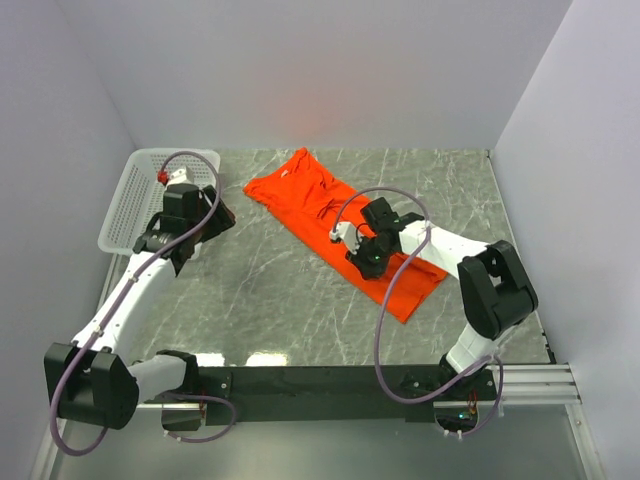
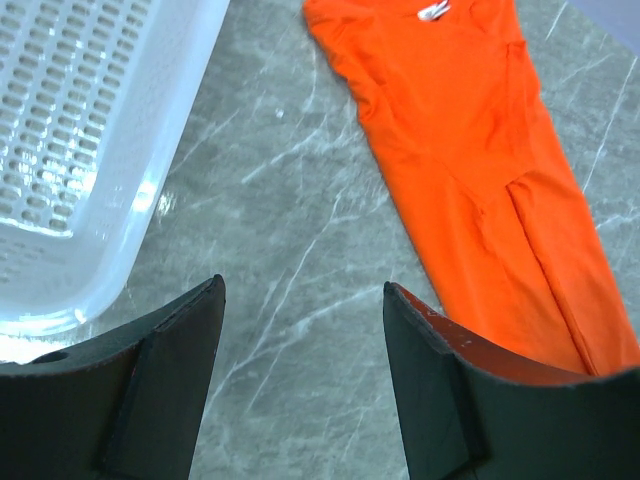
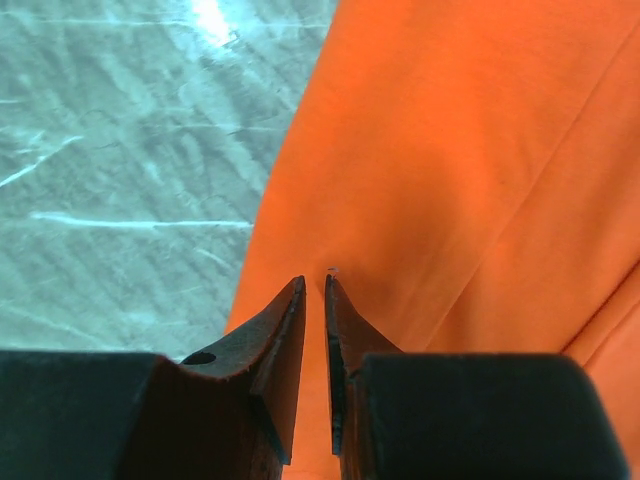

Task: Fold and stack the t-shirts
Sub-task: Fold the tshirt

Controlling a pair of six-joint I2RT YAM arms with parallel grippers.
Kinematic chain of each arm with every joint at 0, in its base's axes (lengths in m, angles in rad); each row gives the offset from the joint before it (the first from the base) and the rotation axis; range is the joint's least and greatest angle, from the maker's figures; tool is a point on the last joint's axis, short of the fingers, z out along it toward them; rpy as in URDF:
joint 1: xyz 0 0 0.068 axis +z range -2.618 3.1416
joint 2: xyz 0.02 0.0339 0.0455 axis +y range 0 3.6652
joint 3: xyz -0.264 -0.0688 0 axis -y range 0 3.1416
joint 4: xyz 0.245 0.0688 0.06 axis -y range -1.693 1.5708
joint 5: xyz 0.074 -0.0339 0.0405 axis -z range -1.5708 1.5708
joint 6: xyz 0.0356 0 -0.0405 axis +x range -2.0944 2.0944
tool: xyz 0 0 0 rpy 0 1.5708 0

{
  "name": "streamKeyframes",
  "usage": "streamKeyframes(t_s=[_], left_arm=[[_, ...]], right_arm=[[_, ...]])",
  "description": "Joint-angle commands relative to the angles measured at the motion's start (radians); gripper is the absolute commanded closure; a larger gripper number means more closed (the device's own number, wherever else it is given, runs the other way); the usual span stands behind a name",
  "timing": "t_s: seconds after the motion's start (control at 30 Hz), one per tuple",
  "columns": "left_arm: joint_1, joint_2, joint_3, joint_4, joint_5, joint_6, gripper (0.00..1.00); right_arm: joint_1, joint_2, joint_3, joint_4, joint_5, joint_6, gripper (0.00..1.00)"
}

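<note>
Bright orange-red short-sleeved cloth t-shirt (image 1: pixel 305 195) stretched long on grey marbled table (image 1: pixel 270 290), white plastic mesh basket (image 1: pixel 140 190) left of it, left gripper (image 2: pixel 302 285) spread wide beside the shirt, right gripper (image 3: pixel 313 278) pinched together on its edge (cloth lies smooth there).

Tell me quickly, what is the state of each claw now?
Left claw: open, holding nothing.
Right claw: closed at the t-shirt edge; grip on cloth cannot be told.

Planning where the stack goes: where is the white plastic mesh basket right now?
In the top view, the white plastic mesh basket sits at far left, beside the left gripper, well apart from the bright orange-red cloth t-shirt.
</note>
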Motion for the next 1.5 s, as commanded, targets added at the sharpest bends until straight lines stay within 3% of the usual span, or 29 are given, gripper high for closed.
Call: streamKeyframes(t_s=[0.0,0.47,0.77,0.93,1.17,1.33,1.47], left_arm=[[0.005,-0.041,-0.032,0.023,0.025,-0.028,0.31],[0.005,-0.107,-0.077,0.017,0.041,-0.046,0.3],[0.005,-0.153,-0.095,-0.002,0.041,-0.049,0.3],[0.005,-0.168,-0.108,0.003,0.056,-0.052,0.3],[0.005,-0.157,-0.115,0.012,0.102,-0.057,0.31],[0.005,-0.159,-0.108,-0.006,0.11,-0.046,0.31],[0.005,-0.167,-0.12,0.013,0.136,-0.049,0.31]], right_arm=[[0.021,0.014,0.0,0.049,0.074,0.025,0.79],[0.12,0.064,-0.044,0.069,0.14,0.06,0.81],[0.265,0.088,-0.044,0.053,0.1,0.109,0.82],[0.369,0.132,0.011,0.037,0.077,0.143,0.82],[0.509,0.295,0.254,-0.035,0.011,0.19,0.82],[0.48,0.304,0.382,-0.101,0.008,0.184,0.79],[0.359,0.21,0.436,-0.159,-0.05,0.151,0.74]])
